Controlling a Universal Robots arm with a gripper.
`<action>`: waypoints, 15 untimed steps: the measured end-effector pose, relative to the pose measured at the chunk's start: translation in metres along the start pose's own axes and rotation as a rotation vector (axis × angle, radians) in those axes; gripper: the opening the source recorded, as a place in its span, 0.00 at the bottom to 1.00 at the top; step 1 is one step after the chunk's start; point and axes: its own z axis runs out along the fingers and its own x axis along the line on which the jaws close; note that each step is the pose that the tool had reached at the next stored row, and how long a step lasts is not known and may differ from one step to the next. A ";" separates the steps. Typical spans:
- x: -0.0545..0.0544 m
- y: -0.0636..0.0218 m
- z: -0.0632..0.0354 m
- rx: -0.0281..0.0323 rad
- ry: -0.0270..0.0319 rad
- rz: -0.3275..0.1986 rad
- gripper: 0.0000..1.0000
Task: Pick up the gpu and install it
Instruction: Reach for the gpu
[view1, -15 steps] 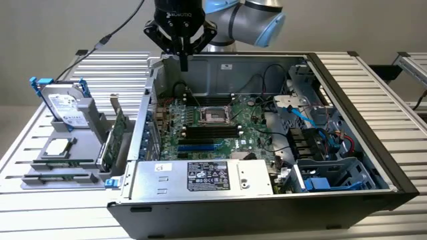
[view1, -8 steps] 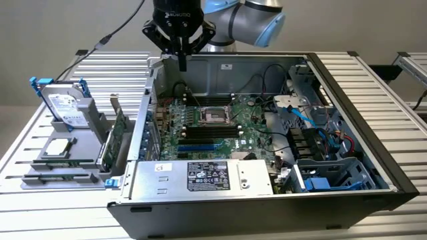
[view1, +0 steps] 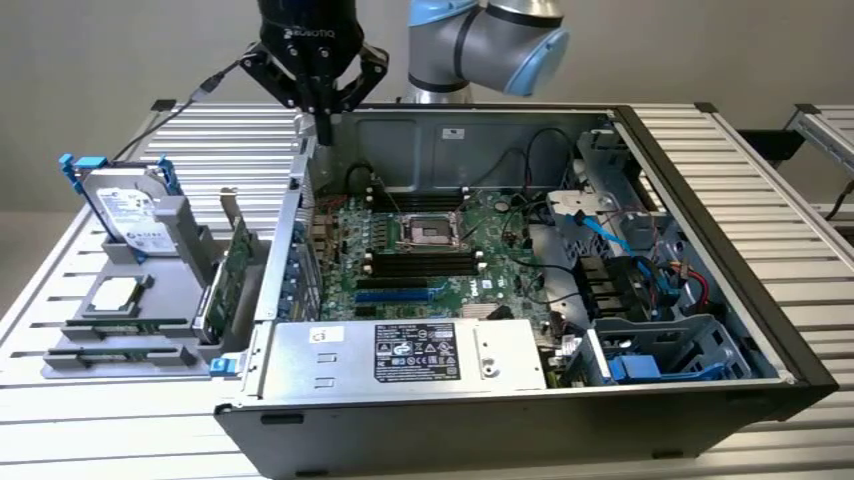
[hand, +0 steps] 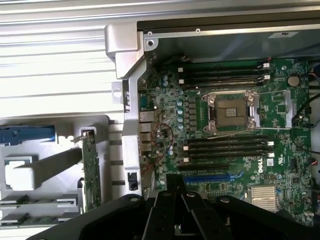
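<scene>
The gpu (view1: 238, 262) stands on edge in the grey parts holder (view1: 80, 365) at the exterior view's left, just outside the open computer case (view1: 747, 330); its green board and silver bracket are seen edge-on. In the wrist view the gpu (hand: 90, 172) is a thin green strip beside the case wall. My gripper (view1: 318, 122) hangs high over the case's rear corner, above and behind the card, shut with nothing in it. The black fingers (hand: 165, 210) meet above the motherboard's (hand: 280, 112) rear edge.
A hard drive in a blue frame (view1: 127, 208), a processor (view1: 114, 292) and memory sticks (view1: 123, 328) share the holder. Inside the case lie the motherboard (view1: 461, 215), a silver power supply (view1: 400, 355), cables (view1: 607, 240) and a blue drive cage (view1: 667, 350).
</scene>
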 end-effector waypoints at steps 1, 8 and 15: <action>0.005 -0.0004 0.0009 0.0000 0.0000 0.000 0.11; 0.036 -0.0029 0.0062 -0.0001 -0.0008 0.000 0.11; 0.068 -0.0055 0.0114 -0.0002 -0.0019 0.000 0.11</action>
